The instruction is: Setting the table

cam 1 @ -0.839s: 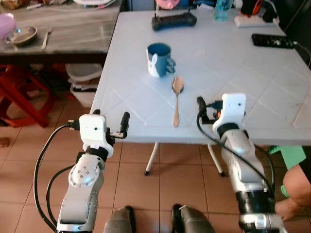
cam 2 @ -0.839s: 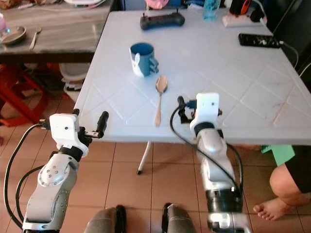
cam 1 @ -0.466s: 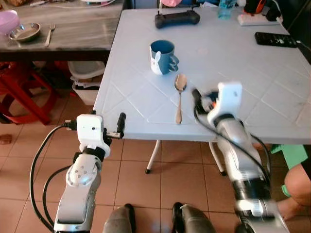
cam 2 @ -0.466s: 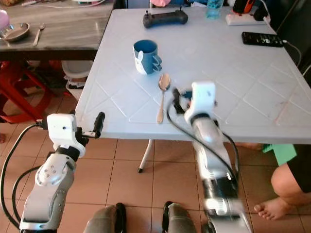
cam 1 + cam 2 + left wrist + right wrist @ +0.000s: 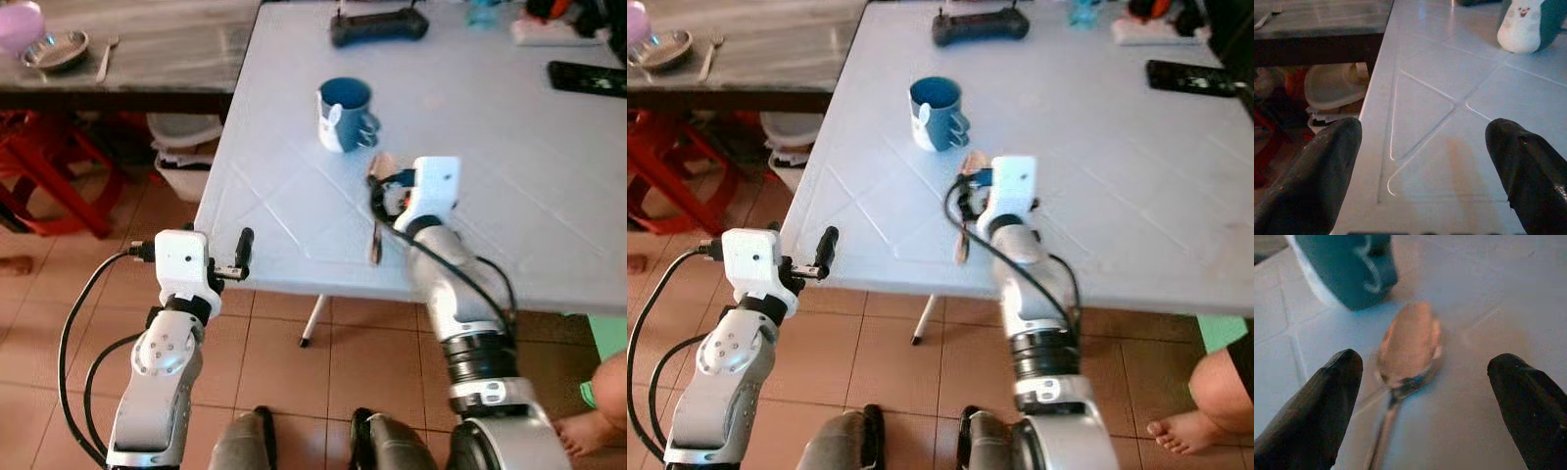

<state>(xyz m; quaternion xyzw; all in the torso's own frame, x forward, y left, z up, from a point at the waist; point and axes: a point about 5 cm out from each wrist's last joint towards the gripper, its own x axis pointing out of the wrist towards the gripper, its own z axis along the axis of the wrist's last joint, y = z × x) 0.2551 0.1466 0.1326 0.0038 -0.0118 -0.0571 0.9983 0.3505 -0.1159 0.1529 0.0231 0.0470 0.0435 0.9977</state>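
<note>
Right gripper (image 5: pixel 1415 396) reaches over the table (image 5: pixel 509 186), fingers spread wide, straddling the spoon's bowl without touching. Spoon (image 5: pixel 1408 345): shiny metal, lying flat just beside the blue mug (image 5: pixel 345 114). Left gripper (image 5: pixel 1425 161) open, at the table's near edge.

The right gripper (image 5: pixel 375 189) now reaches in over the white plastic table (image 5: pixel 509 186) — from the near edge to mid-frame, above the long metal spoon (image 5: pixel 1405 352), its black fingers spread either side of the bowl, below the blue mug (image 5: pixel 345 115).
</note>
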